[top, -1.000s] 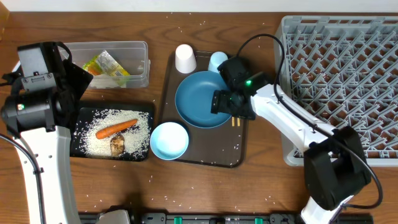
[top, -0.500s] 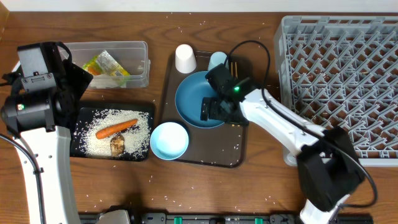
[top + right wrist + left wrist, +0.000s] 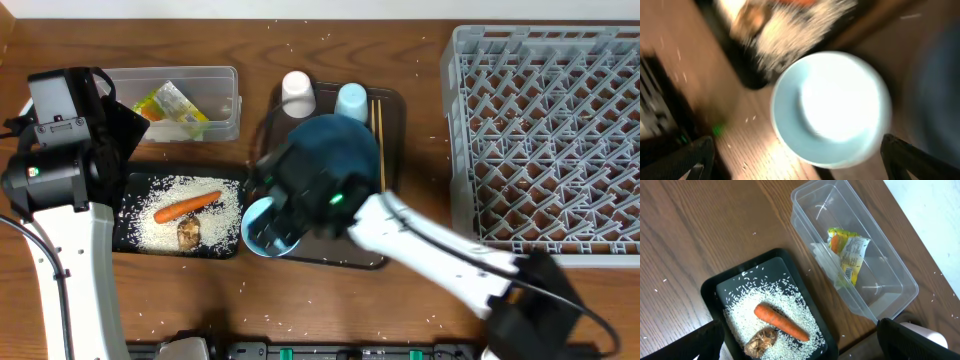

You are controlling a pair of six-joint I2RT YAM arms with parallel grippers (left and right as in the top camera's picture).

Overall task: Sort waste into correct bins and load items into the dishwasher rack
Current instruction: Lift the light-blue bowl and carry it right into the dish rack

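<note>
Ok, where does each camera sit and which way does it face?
Overhead: above the table, facing straight down; both arms show.
Left wrist: on left arm, facing down at shallow black rectangular tray and clear plastic tub; own fingers at bottom corners.
Right wrist: on right arm, blurred, facing down at light blue bowl with white inside; own fingers at bottom corners.
Shared: overhead and left wrist both show tray and tub.

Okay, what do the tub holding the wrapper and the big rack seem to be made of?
Tub: clear glossy plastic, seemingly; the wooden table shows through its walls. Rack: matte grey plastic, probably moulded; thin open lattice of pegs.
</note>
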